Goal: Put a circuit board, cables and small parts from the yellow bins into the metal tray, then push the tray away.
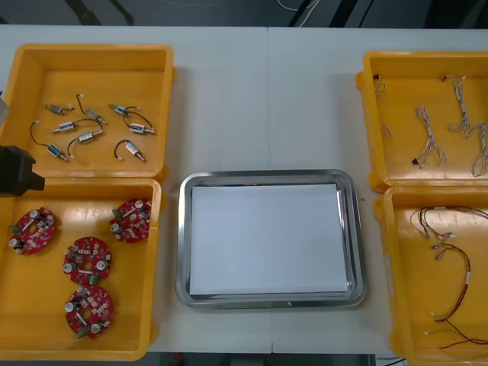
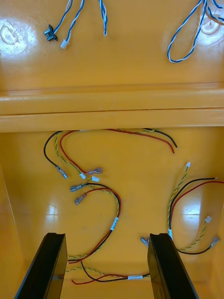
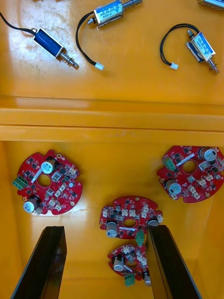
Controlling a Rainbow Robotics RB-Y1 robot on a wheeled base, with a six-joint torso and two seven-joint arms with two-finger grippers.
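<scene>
My left gripper point(image 3: 106, 233) hangs open over the near left yellow bin point(image 1: 46, 339). Several round red circuit boards lie under it: one board point(image 3: 130, 217) just beyond the fingertips, another board point(image 3: 127, 264) between the fingers. Small metal parts point(image 3: 108, 11) with black leads lie in the far left bin point(image 1: 95, 53). My right gripper point(image 2: 106, 238) is open above the near right bin point(image 1: 400, 290), over red, yellow and black cables point(image 2: 100, 191). Twisted blue and white cables point(image 2: 186, 32) lie in the far right bin point(image 1: 404, 65). The metal tray point(image 1: 271, 299), white inside, holds nothing.
A black part of the left arm point(image 1: 17, 169) shows over the rim between the two left bins. Bare table point(image 1: 267, 99) stretches beyond the tray to the far edge. Bin walls stand close on both sides of the tray.
</scene>
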